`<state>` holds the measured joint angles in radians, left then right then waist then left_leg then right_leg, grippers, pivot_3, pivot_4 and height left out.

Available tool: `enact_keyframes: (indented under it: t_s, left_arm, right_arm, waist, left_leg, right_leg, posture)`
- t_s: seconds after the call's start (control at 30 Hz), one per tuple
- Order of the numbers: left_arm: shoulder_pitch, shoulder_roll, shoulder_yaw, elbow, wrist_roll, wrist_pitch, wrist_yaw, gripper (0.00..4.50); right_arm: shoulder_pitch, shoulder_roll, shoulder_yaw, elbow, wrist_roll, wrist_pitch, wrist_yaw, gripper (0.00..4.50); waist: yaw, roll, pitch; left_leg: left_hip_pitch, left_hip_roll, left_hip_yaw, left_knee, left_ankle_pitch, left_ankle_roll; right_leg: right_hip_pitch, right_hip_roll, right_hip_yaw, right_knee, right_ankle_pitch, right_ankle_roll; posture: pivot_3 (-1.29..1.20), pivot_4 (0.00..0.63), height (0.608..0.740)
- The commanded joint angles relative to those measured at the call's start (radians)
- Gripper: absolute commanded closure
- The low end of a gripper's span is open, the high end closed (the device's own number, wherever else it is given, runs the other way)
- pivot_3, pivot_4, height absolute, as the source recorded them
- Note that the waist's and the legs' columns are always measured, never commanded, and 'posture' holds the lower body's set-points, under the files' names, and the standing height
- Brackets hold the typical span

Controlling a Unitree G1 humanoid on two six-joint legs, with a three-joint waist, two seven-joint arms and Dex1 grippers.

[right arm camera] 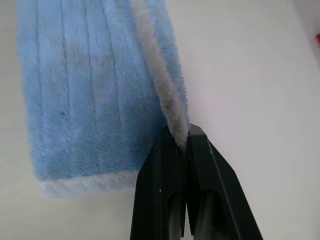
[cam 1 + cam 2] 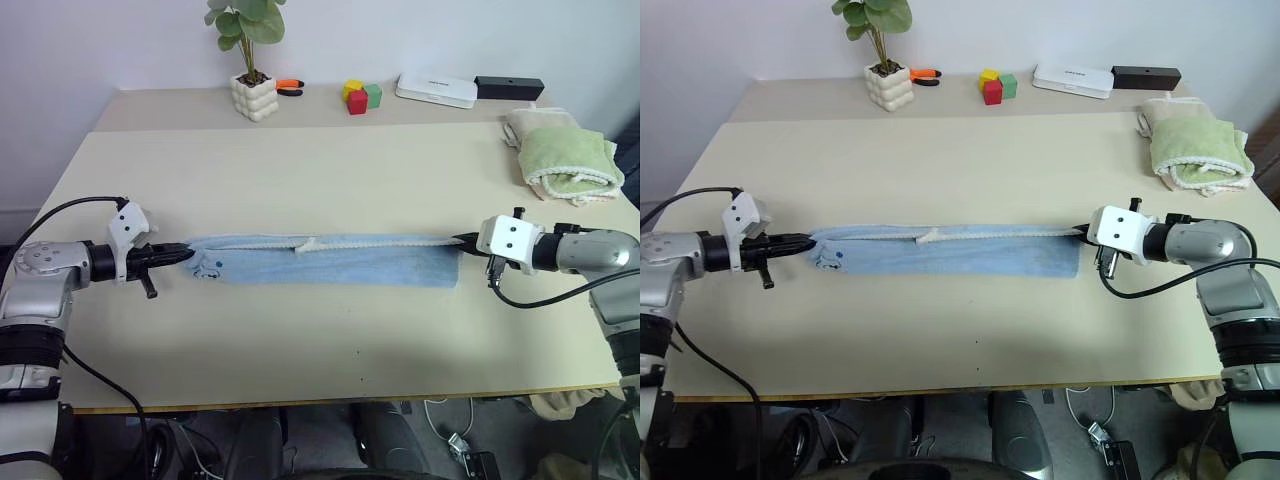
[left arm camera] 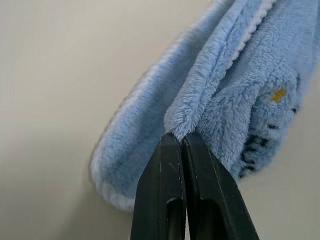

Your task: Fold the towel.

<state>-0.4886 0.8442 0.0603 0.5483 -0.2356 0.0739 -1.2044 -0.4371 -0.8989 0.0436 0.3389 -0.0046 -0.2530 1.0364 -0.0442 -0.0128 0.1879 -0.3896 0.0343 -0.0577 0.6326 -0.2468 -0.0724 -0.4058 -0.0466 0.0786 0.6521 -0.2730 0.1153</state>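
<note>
Currently: towel (image 2: 330, 260), light blue, folded into a long strip on worktop (image 2: 300, 180); left tool (image 2: 185, 254) and right tool (image 2: 468, 241) each pinching an opposite end.

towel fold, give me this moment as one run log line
stage: fold underway | blue towel: long strip on table | left hand: shut on left end | right hand: shut on right end
</note>
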Motion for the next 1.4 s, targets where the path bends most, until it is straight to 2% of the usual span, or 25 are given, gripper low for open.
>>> enact_keyframes:
  t_s: [0.03, 0.27, 0.37, 0.4, 0.43, 0.6, 0.67, 1.03, 1.2, 1.27, 1.4]
  left_arm:
    - [-0.041, -0.009, 0.005, 0.029, 0.029, -0.027, 0.039, 4.44]
    - [-0.084, -0.061, -0.019, 0.059, 0.052, -0.014, 0.051, 4.44]
    - [-0.090, -0.064, -0.021, 0.071, 0.041, 0.028, 0.030, 3.63]
    - [-0.089, -0.062, -0.022, 0.067, 0.035, 0.042, 0.018, 3.14]
    - [-0.086, -0.060, -0.023, 0.063, 0.035, 0.043, 0.012, 2.67]
    - [-0.077, -0.048, 0.000, 0.082, 0.040, 0.034, 0.031, 0.04]
    - [-0.082, -0.036, 0.010, 0.089, 0.039, 0.043, 0.040, 0.00]
    - [-0.118, 0.008, 0.078, 0.144, 0.027, 0.052, 0.084, 0.00]
    - [-0.158, 0.014, 0.101, 0.273, 0.080, -0.039, 0.241, 0.00]
    - [-0.174, 0.001, 0.119, 0.275, 0.062, -0.031, 0.273, 0.00]
    - [-0.170, -0.031, 0.166, 0.140, -0.037, 0.137, 0.279, 0.00]
  right_arm:
    - [-0.041, 0.014, 0.003, 0.030, -0.023, -0.041, -0.031, 4.50]
    - [-0.059, 0.054, 0.028, 0.081, -0.048, -0.066, -0.053, 4.50]
    - [-0.057, 0.063, 0.023, 0.091, -0.037, -0.037, -0.048, 4.50]
    - [-0.059, 0.066, 0.021, 0.094, -0.031, -0.028, -0.047, 3.91]
    - [-0.060, 0.067, 0.021, 0.095, -0.031, -0.027, -0.047, 3.63]
    - [-0.052, 0.069, 0.012, 0.097, -0.030, 0.000, -0.061, 1.04]
    - [-0.046, 0.069, 0.005, 0.095, -0.032, 0.012, -0.077, 0.03]
    - [-0.049, 0.075, 0.004, 0.083, -0.029, 0.019, -0.107, 0.03]
    - [-0.058, 0.082, -0.022, 0.062, -0.008, 0.028, -0.141, 0.03]
    - [-0.054, 0.105, -0.049, 0.026, 0.036, 0.086, -0.162, 0.03]
    - [-0.002, 0.162, -0.106, -0.144, 0.150, 0.247, -0.192, 0.03]
  waist:
    - [0.000, 0.000, 0.000]
    - [0.000, 0.000, 0.000]
    - [-0.002, 0.000, 0.000]
    - [-0.002, 0.000, 0.000]
    - [-0.002, 0.000, 0.000]
    - [-0.001, 0.000, 0.000]
    - [-0.001, 0.000, 0.000]
    - [-0.001, 0.000, 0.000]
    - [-0.003, 0.000, 0.000]
    - [-0.001, 0.000, 0.000]
    - [0.002, 0.000, 0.000]
  left_leg:
    - [0.000, 0.000, 0.000, 0.000, 0.000, 0.000]
    - [0.000, 0.000, -0.001, 0.000, 0.000, 0.000]
    - [0.000, 0.000, -0.001, 0.000, 0.000, 0.000]
    - [0.000, 0.000, -0.001, 0.000, 0.000, 0.000]
    - [0.000, 0.000, -0.001, 0.000, 0.000, 0.000]
    - [0.000, 0.000, -0.001, 0.000, 0.000, 0.000]
    - [0.000, 0.000, -0.001, 0.000, 0.000, 0.000]
    - [0.000, 0.000, -0.001, 0.000, 0.000, 0.000]
    - [0.000, 0.000, -0.001, 0.000, 0.000, 0.000]
    - [0.000, 0.000, -0.001, 0.000, 0.000, 0.000]
    - [0.000, 0.000, -0.001, 0.000, 0.000, 0.000]
  right_leg:
    - [0.000, 0.000, 0.000, 0.000, 0.000, 0.000]
    - [0.000, 0.000, 0.000, 0.001, 0.000, 0.000]
    - [0.000, 0.000, 0.000, 0.001, 0.000, 0.000]
    - [0.000, 0.000, 0.000, 0.001, 0.000, 0.000]
    - [0.000, 0.000, 0.000, 0.001, 0.000, 0.000]
    - [0.000, 0.000, 0.000, 0.001, 0.000, 0.000]
    - [0.000, 0.000, 0.000, 0.001, 0.000, 0.000]
    - [0.000, 0.000, 0.000, 0.001, 0.000, 0.000]
    - [0.000, 0.000, 0.000, 0.001, 0.000, 0.000]
    - [0.000, 0.000, 0.000, 0.001, 0.000, 0.000]
    - [0.000, 0.000, -0.001, 0.002, 0.000, 0.000]
  posture:
    - [0.00, 0.150, 0.740]
    - [0.00, 0.150, 0.740]
    - [0.00, 0.150, 0.740]
    - [0.00, 0.150, 0.740]
    - [0.00, 0.150, 0.740]
    - [0.00, 0.150, 0.740]
    - [0.00, 0.150, 0.740]
    - [0.00, 0.150, 0.740]
    - [0.00, 0.150, 0.740]
    - [0.00, 0.150, 0.740]
    - [0.00, 0.150, 0.740]
